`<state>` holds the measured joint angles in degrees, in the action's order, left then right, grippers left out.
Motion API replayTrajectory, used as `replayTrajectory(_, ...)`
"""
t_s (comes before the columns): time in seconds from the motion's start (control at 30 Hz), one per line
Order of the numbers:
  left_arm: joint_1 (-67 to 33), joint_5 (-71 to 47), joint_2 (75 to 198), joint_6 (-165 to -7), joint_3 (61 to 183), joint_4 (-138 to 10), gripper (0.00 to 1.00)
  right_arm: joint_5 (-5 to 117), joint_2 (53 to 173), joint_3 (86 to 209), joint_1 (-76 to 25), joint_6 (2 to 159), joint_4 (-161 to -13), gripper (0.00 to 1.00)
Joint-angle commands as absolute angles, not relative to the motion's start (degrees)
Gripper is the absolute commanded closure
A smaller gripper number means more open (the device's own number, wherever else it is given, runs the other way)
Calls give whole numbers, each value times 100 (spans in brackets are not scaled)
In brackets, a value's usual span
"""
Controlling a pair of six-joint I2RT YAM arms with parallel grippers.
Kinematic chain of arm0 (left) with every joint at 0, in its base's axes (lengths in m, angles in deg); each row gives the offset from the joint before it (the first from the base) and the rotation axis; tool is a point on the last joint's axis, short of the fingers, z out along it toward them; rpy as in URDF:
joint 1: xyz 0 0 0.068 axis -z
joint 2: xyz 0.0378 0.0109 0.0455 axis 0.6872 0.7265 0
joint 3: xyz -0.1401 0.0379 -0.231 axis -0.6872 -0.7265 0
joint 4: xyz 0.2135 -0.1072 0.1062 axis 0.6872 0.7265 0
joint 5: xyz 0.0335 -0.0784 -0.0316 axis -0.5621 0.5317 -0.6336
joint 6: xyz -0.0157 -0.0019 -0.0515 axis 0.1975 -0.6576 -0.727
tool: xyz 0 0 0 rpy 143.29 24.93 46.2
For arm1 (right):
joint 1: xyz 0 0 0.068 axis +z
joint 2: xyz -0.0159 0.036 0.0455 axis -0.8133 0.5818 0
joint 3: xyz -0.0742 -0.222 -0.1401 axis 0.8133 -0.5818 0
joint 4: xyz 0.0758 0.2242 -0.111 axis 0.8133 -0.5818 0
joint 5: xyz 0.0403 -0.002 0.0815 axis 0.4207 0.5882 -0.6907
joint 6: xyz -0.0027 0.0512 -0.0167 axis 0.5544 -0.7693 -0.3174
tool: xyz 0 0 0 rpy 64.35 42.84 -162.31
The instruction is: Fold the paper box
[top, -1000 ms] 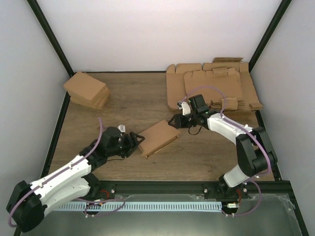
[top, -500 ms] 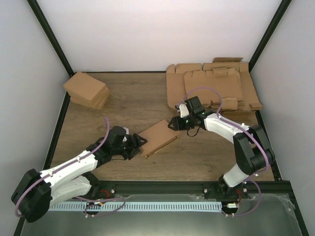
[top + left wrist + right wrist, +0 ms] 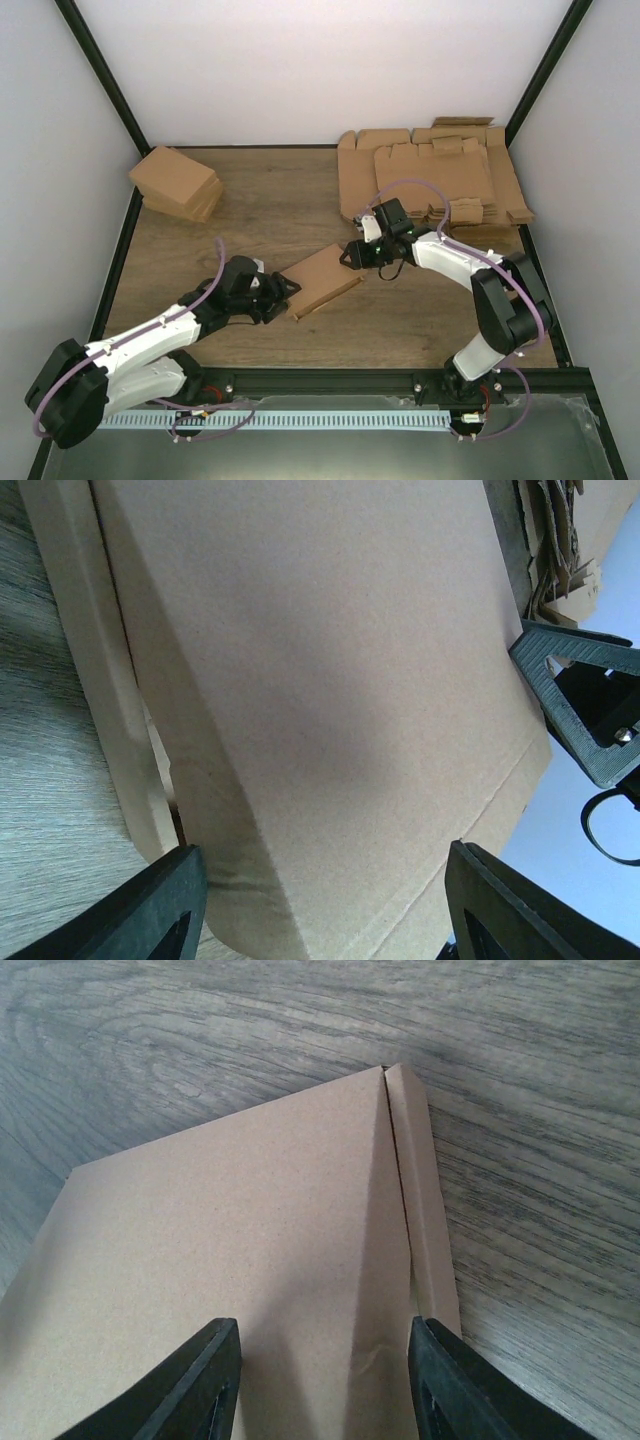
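Observation:
The paper box (image 3: 322, 280) lies on the wooden table between the two arms, a brown cardboard piece folded over with a narrow flap along one side. My left gripper (image 3: 283, 290) is at its lower-left end. In the left wrist view its jaws (image 3: 325, 910) stand wide, one finger by the box's narrow flap and the other over its top panel, close against it. My right gripper (image 3: 352, 253) is at the upper-right end. Its open fingers hang over the top panel (image 3: 230, 1260) and straddle a raised crease beside the narrow flap (image 3: 425, 1220).
A thick pile of flat cardboard sheets (image 3: 440, 175) lies at the back right. A pile of compact brown cartons (image 3: 178, 183) sits at the back left. Black frame posts line both sides. The right gripper's black finger (image 3: 585, 710) shows past the box in the left wrist view.
My left gripper edged right with its fingers already at the box's near end. My right gripper stayed over the far end. The box stayed in place.

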<state>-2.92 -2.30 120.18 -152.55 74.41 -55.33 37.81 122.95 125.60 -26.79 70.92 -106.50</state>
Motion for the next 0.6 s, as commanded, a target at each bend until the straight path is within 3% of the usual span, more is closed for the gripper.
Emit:
replayTrajectory(0.0, -309, -183, 12058, -15241, 7389, -5721, 34, 3710, 12355, 12547, -2595, 7139, -10630, 52)
replayTrajectory(0.27, -310, -180, 12097, -15241, 7347, -5786, 47, 3640, 12372, 12513, -2560, 7127, -10630, 57)
replayTrajectory(0.57, -313, -189, 12213, -15249, 7259, -5929, 71, 3534, 12364, 12457, -2521, 7114, -10607, 69)
